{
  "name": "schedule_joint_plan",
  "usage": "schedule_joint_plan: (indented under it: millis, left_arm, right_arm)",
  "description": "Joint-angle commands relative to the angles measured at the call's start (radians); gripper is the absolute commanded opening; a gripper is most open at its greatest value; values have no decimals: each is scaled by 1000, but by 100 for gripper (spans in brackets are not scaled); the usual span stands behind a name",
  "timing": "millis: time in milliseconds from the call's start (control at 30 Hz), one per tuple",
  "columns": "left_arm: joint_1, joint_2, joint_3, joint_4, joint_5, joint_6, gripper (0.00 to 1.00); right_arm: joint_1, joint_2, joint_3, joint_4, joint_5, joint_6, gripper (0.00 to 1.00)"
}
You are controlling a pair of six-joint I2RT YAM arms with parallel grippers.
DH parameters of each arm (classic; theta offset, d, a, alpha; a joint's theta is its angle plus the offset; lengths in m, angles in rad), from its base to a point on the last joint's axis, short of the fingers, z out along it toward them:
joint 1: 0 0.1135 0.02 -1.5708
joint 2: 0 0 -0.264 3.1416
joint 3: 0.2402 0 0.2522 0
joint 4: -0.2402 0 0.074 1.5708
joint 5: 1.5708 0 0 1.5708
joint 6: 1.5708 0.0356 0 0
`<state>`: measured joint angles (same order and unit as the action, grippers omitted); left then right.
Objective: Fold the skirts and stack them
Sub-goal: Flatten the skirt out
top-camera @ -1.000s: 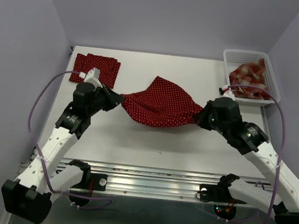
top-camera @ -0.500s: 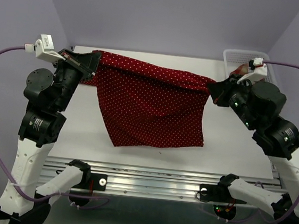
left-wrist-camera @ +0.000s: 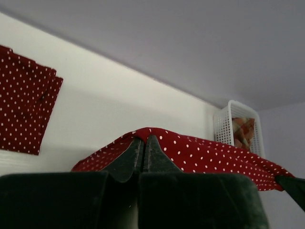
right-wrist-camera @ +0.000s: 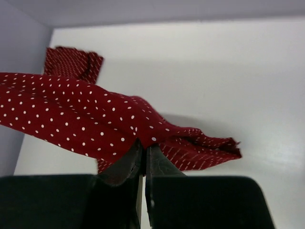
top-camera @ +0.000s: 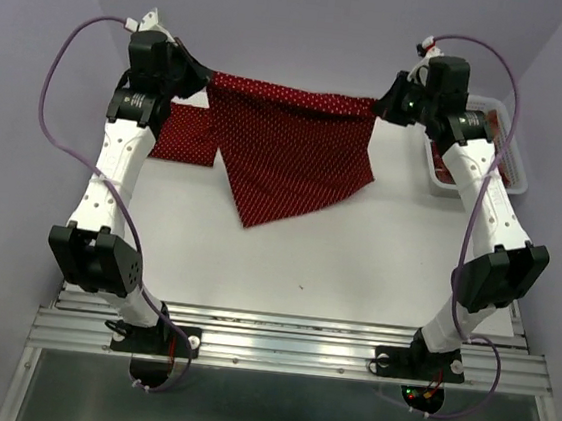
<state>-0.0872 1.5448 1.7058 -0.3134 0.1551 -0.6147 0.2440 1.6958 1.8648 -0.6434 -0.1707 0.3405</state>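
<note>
- A white table stood between pale lavender walls, and both arms reached toward its far side.
- The left gripper was raised over the far-left part of the table. Its jaws were pressed together on one top corner of a dark red polka-dot skirt.
- In the left wrist view its two fingers met at the tips with no gap, and the cloth edge was pinched there and fell away to either side.
- The right gripper was clamped the same way on the opposite top corner. In the right wrist view the cloth lay draped over the tips of its closed fingers.
- Between the two grippers the skirt's upper edge ran taut and almost straight.
- Below the fingers the rest hung as an open sheet, with its lowest corner nearer the left gripper's side. Whether that corner touched the table could not be told.
- A second polka-dot skirt lay folded flat on the table, below the left fingers and to their left. The hanging sheet partly hid it in the top view.
- A white mesh basket sat at the table's far-right edge, on the outer side of the right fingers. It held a crumpled plaid skirt.
</note>
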Motion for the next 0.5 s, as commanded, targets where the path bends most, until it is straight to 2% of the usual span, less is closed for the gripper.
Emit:
schedule_joint_plan:
  millis: [0,133,200,233,300,333,367,400,467]
  left_arm:
    - [37,-84,207,80,40,78,0]
    - [38,-147,68,143,72,75,0]
    - [38,-178,-121,215,104,73,0]
    - [38,-205,-264,256,148,72,0]
    - [38,-233,-412,284,155,53,0]
    - [38,-261,-558,305,146,34,0]
    - [38,-273,-633,336,146,24,0]
    - [38,-294,-755,352,149,20,0]
    - [34,-314,-863,347,147,12,0]
  right_arm:
    - [-17,-44,232,25,-95,-72,1]
    - [-26,-120,78,30,-38,-67,1]
    - [-26,-159,-86,54,-1,-60,1]
    - [-26,-197,-211,68,0,-57,1]
    - [-26,-235,-346,117,-3,-34,3]
    - [-26,-255,-410,128,-10,-23,3]
    - [-26,-295,-474,142,-22,-21,4]
    - [-26,-320,-601,165,-35,-12,5]
    - [-26,-370,-723,177,-38,5,11]
